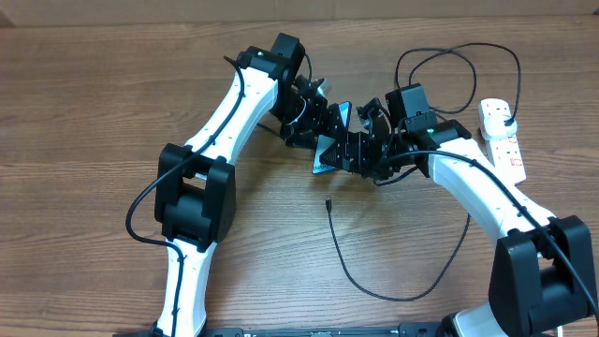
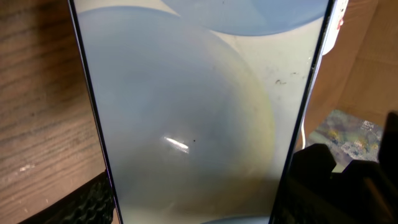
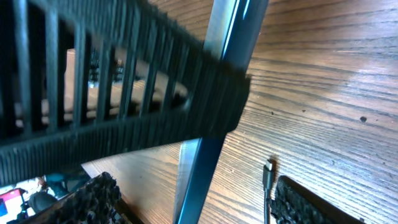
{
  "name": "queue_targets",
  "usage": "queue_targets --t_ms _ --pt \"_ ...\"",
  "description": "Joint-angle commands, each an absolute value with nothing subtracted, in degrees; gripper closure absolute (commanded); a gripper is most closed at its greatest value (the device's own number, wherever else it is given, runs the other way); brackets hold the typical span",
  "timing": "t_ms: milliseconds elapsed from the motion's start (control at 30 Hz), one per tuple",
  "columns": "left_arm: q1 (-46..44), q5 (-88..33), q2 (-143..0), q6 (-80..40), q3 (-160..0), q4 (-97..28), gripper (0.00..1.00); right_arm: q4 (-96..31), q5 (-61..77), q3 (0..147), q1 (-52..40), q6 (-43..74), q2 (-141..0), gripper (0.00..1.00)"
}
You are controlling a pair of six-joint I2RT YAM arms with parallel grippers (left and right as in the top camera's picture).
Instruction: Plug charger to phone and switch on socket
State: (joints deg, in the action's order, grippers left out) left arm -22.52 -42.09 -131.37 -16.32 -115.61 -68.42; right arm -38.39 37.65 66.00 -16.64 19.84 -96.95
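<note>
The phone (image 1: 328,157) stands tilted on its edge above the table, between the two grippers. My left gripper (image 1: 314,122) is shut on the phone; its light screen (image 2: 199,112) fills the left wrist view, with a finger at each side. My right gripper (image 1: 367,150) is open around the phone's thin edge (image 3: 208,168), its fingers wide apart and not touching it. The charger's connector tip (image 1: 328,202) lies free on the table just below, and also shows in the right wrist view (image 3: 268,167). Its black cable (image 1: 412,296) loops round to the plug (image 1: 506,119) on the white socket (image 1: 504,140) at the far right.
The charger cable makes a second loop (image 1: 459,49) behind the right arm. The left gripper's ribbed black finger (image 3: 124,118) crosses the top of the right wrist view. A white piece with red marks (image 2: 336,25) shows beyond the phone.
</note>
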Motion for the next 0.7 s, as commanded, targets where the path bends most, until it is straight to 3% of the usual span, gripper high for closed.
queue_targets --t_ms 0,400,633,667 --pt "-22.46 -45.39 -129.93 -17.85 -117.19 -67.72 0.24 -37.95 42.35 66.83 -16.78 20.84 -97.14 0.17" --pt "-20.93 -53.52 -129.93 -18.44 -117.19 -72.42 0.22 -36.91 47.42 67.05 -16.64 22.65 -97.10 0.13" --pt "-21.02 -47.37 -129.93 -18.46 -117.16 -72.29 0.22 -33.61 46.09 67.05 -16.64 23.03 -97.10 0.43" --pt "-21.04 -47.46 -129.93 -18.48 -117.16 -72.18 0.22 -33.50 45.63 67.05 -16.64 23.03 -97.10 0.44"
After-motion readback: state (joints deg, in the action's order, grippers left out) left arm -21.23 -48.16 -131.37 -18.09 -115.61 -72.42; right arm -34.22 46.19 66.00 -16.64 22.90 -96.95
